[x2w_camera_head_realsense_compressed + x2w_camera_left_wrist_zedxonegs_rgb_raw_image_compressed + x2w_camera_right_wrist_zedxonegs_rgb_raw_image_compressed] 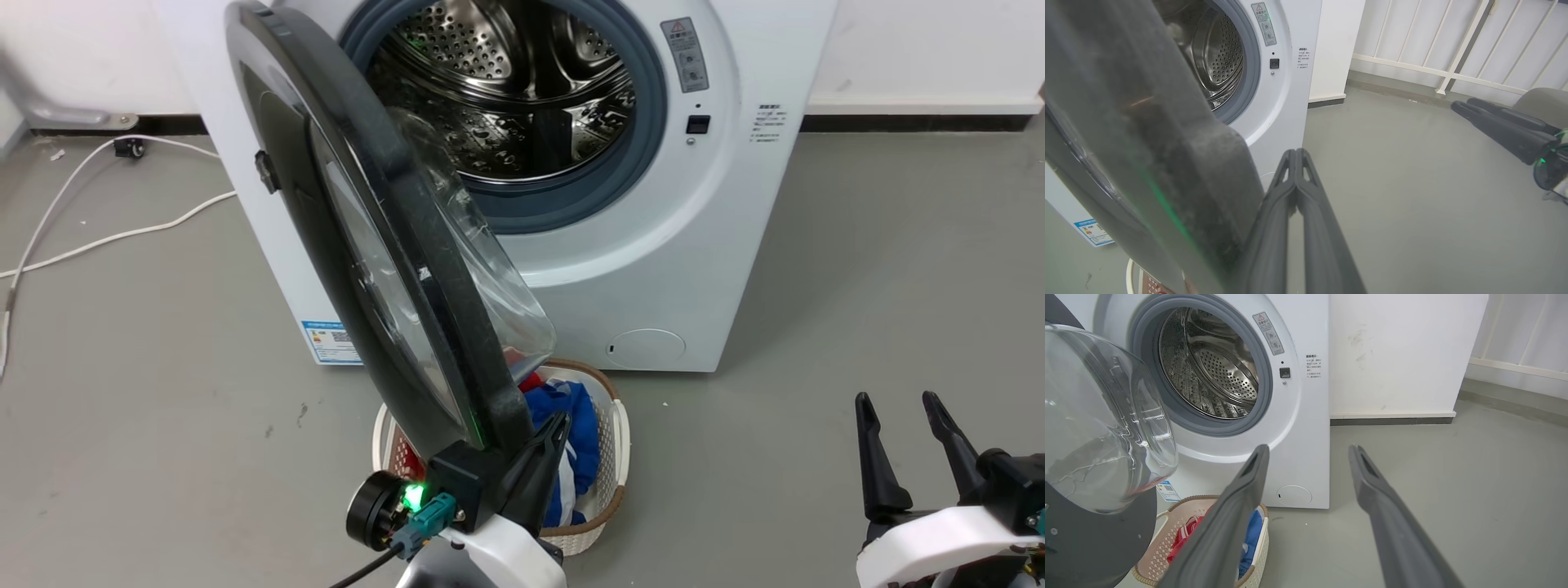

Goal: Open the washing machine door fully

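Nearest us, the left pincer (559, 425) is clenched on nothing, both fingers pressed together, their flank against the free rim of the washing machine door (384, 245), which stands just to its left. Well apart to its right, the right pincer (896, 404) hangs released, fingers spread, touching nothing. Just beyond the left pincer, a laundry basket (608, 457) of clothes sits under the door's glass bowl. Farther on is the washing machine (653, 269), its steel drum (522, 90) fully exposed. The door is unlatched and juts roughly straight out, so I'd call it halfway. What's left is sweeping it farther left to its stop.
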You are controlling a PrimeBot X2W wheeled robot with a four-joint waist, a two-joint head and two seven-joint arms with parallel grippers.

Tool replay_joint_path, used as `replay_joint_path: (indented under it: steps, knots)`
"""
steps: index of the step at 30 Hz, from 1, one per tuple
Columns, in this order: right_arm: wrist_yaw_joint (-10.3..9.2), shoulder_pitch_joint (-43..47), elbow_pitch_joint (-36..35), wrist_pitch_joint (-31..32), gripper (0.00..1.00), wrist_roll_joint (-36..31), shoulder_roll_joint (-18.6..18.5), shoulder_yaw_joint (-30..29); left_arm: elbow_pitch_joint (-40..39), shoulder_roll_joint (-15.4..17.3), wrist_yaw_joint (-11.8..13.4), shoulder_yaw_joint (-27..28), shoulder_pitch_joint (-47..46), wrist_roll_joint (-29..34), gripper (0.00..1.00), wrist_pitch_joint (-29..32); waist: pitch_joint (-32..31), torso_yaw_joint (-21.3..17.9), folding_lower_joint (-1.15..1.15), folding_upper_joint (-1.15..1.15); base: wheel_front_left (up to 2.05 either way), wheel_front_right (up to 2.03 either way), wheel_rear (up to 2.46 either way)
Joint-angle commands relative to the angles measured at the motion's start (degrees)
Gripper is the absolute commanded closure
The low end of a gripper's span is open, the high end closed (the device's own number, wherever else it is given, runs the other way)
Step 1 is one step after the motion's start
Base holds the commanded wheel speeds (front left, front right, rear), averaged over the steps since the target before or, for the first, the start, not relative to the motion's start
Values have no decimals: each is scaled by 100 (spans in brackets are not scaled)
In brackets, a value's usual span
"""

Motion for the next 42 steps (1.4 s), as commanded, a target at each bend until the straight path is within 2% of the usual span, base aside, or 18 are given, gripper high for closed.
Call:
replay_joint_path:
  steps: [1,13,24,30,34,42]
  knots:
    - [1,-1,-35,11,0,0,-3,-5,-9,63,80,105,28,16,100,-47,1,52,0,0,0,0,0]
    - [0,-103,-155,85,0,-78,-95,-104,-456,227,392,271,430,-42,100,-22,-16,483,0,0,0,0,0]
    - [1,-10,-255,172,0,-146,-147,-197,-544,383,715,628,669,-92,100,-160,-13,1265,0,0,0,0,0]
    - [0,5,-355,235,0,-135,-119,-241,-537,527,975,1093,718,-216,100,-308,51,1659,0,0,0,0,0]
    - [0,-16,-420,274,0,-146,-109,-279,-472,691,1012,1456,652,-359,100,-411,121,1836,0,0,0,0,0]
    - [0,-161,-607,354,0,-151,-120,-312,-178,1069,853,2159,295,-734,100,-612,488,1977,0,0,0,0,0]
